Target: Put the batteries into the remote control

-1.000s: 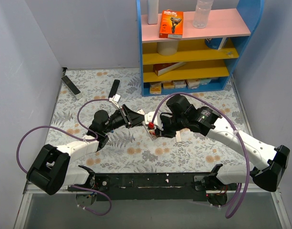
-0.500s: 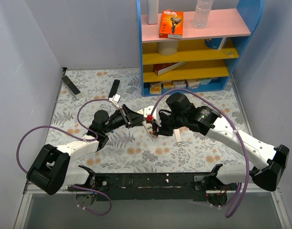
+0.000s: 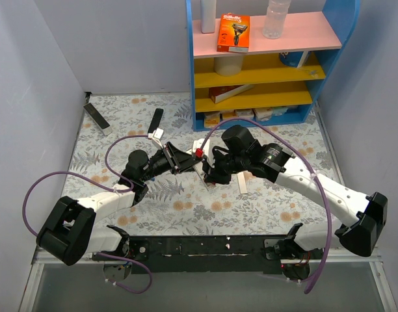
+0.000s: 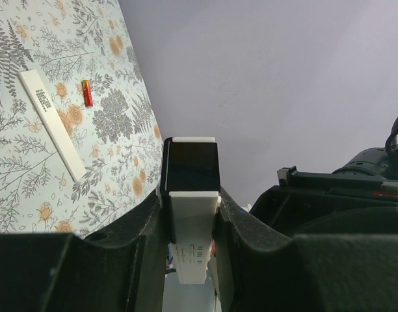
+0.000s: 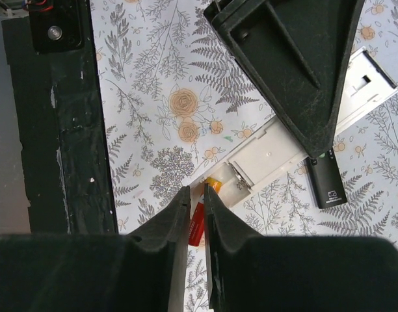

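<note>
My left gripper (image 4: 189, 260) is shut on the white remote control (image 4: 191, 227) and holds it off the table. In the right wrist view its open battery compartment (image 5: 267, 162) faces up. My right gripper (image 5: 198, 198) is shut on one red battery (image 5: 198, 221), whose yellow end (image 5: 215, 186) sits at the mouth of the compartment. From above, the right gripper (image 3: 202, 158) meets the remote control (image 3: 204, 174) just past the left fingertips. A second red battery (image 4: 87, 92) lies on the floral mat beside the white back cover (image 4: 53, 123).
A blue shelf unit (image 3: 257, 65) with boxes and bottles stands at the back right. Two black remotes (image 3: 97, 118) (image 3: 156, 121) lie at the back left. The back cover (image 3: 243, 184) lies under the right arm. Purple cables loop over both arms.
The right gripper has moved slightly left to the remote's end with the red battery, and its jaws have narrowed. The left arm has kept still.
</note>
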Robot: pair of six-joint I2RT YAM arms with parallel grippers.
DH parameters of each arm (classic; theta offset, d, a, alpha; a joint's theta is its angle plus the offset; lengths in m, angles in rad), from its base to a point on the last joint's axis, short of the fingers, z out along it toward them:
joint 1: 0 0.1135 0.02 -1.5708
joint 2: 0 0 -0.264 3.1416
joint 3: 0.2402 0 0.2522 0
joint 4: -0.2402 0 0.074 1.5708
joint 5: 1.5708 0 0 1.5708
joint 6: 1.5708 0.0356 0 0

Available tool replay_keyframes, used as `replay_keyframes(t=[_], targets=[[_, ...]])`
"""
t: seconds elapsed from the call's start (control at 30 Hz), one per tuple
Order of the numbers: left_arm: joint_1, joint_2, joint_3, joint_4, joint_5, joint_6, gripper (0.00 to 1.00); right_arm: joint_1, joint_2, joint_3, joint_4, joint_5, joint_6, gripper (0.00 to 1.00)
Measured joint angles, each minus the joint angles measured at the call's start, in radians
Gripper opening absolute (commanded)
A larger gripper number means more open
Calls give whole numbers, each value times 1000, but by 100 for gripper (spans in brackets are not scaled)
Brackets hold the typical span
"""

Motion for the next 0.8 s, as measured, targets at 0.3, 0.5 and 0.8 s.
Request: replay_keyframes(t=[0.3,0.5,0.8], targets=[[0,27,0,6,-10,-15,0,0,30,-1,0,54,45,19],[0,31,0,9,-19,-17,0,0,33,-2,0,89,71,20],[0,35,0,8,-42,-23,0,0,41,-3,1,114,98,19]])
